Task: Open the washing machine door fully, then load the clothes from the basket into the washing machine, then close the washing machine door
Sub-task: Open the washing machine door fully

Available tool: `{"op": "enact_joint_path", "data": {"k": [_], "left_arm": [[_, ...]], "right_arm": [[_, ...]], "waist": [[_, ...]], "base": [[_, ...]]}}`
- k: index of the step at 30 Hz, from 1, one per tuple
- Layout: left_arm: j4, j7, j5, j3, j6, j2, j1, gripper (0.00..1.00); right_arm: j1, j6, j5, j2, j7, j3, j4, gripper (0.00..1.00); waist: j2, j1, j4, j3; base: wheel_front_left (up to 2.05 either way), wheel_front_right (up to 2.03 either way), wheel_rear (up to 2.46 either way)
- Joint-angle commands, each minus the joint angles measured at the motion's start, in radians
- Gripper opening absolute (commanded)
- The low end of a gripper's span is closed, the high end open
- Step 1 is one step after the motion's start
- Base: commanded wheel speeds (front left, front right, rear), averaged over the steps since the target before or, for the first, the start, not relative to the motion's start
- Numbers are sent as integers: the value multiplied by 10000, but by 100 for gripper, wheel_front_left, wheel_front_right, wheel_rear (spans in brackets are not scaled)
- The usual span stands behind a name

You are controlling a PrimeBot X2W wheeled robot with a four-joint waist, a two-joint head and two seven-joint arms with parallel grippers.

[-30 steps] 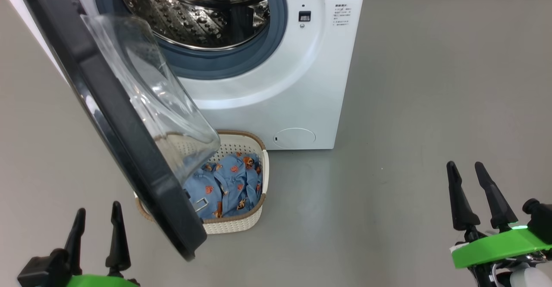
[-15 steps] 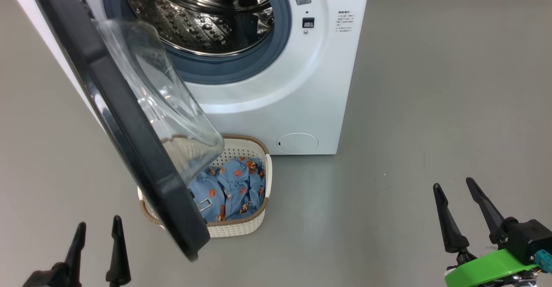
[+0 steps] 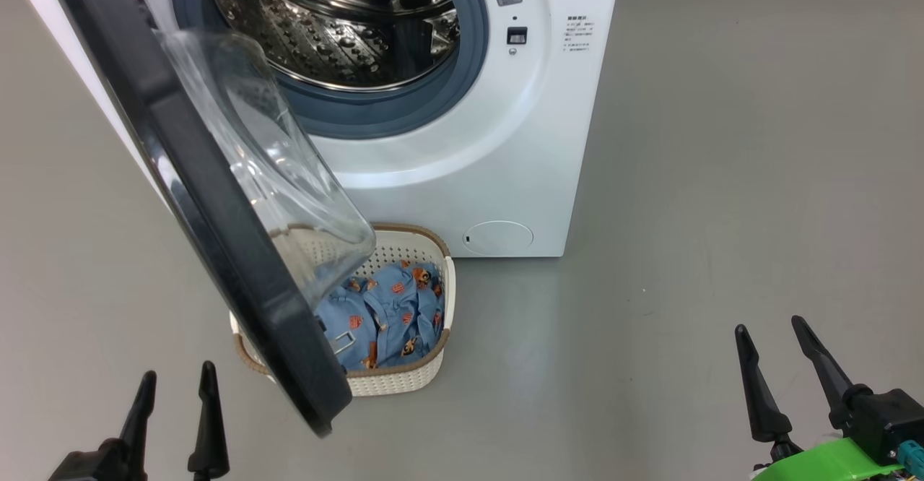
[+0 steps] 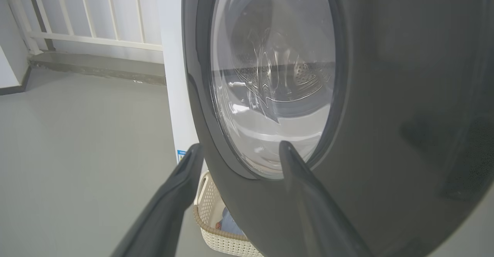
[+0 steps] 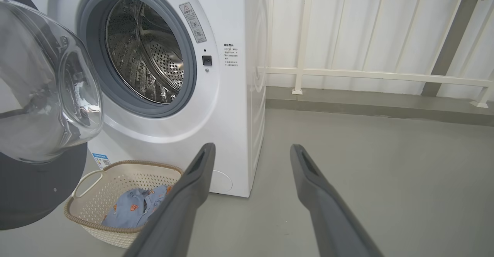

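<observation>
Though door (image 3: 216,214) open, clothes (image 3: 390,315) in basket (image 3: 404,383)

Bright, even light; soft shadows; reflections on the washing machine door (image 4: 347,114); sharp.

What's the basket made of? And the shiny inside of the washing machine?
The basket looks like cream plastic, matte, moulded with tiny holes; its brown rim imitates weave. The drum looks like polished steel: silvery, reflective, punched with holes.
</observation>
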Motion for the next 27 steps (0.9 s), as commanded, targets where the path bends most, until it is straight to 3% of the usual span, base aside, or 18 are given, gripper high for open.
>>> {"op": "enact_joint_path", "data": {"k": [1,27], "left_arm": [[-316,-65,89,287,73,124,-84,100],[-459,-65,-3,17,54,124,-181,100]], "right_arm": [[-120,29,-86,-53,-74,168,-237,100],[-325,29,252,14,-74,211,344,100]], "waist": [[0,0,-15,8],[0,0,-34,158]], "base": [[0,0,0],[0,0,0]]}}
